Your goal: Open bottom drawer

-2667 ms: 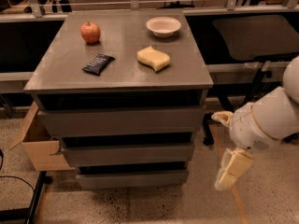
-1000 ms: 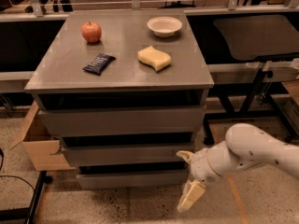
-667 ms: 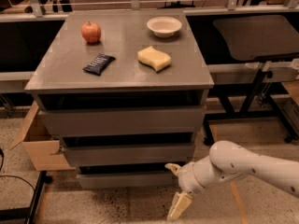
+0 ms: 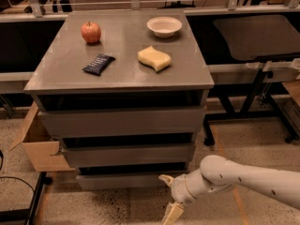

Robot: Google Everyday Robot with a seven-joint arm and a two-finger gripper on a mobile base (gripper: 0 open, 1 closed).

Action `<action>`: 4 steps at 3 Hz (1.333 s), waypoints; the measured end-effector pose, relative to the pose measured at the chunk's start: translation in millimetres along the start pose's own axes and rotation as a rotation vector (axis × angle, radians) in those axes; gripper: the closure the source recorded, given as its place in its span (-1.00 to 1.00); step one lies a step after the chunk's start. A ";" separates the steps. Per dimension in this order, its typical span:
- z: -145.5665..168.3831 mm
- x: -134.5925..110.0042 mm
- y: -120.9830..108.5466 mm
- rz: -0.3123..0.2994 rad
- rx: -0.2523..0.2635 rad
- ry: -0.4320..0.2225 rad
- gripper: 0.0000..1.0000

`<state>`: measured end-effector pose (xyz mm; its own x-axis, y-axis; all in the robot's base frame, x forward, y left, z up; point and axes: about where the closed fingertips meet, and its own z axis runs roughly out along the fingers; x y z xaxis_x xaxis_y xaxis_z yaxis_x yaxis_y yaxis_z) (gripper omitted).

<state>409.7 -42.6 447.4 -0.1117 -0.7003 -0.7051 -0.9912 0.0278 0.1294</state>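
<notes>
The bottom drawer (image 4: 126,180) sits lowest in the grey cabinet, under the two wider drawers, its flat front looking pushed in. The gripper (image 4: 169,196) hangs low just beside the drawer's right end, jaws spread open with nothing between them, one finger close to the front panel. On the surface (image 4: 122,76) lie an apple (image 4: 91,32), bowl (image 4: 164,26), sponge (image 4: 154,58) and dark packet (image 4: 99,63).
</notes>
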 end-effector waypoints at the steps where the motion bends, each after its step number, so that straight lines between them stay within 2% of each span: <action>1: 15.5 13.3 -3.2 0.004 -0.022 0.000 -1.00; 2: 40.1 46.9 -21.0 -0.007 -0.023 0.013 -1.00; 4: 88.3 98.0 -67.9 -0.089 0.042 0.028 -1.00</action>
<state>459.7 -50.1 307.9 -0.0216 -0.7210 -0.6926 -0.9993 -0.0061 0.0375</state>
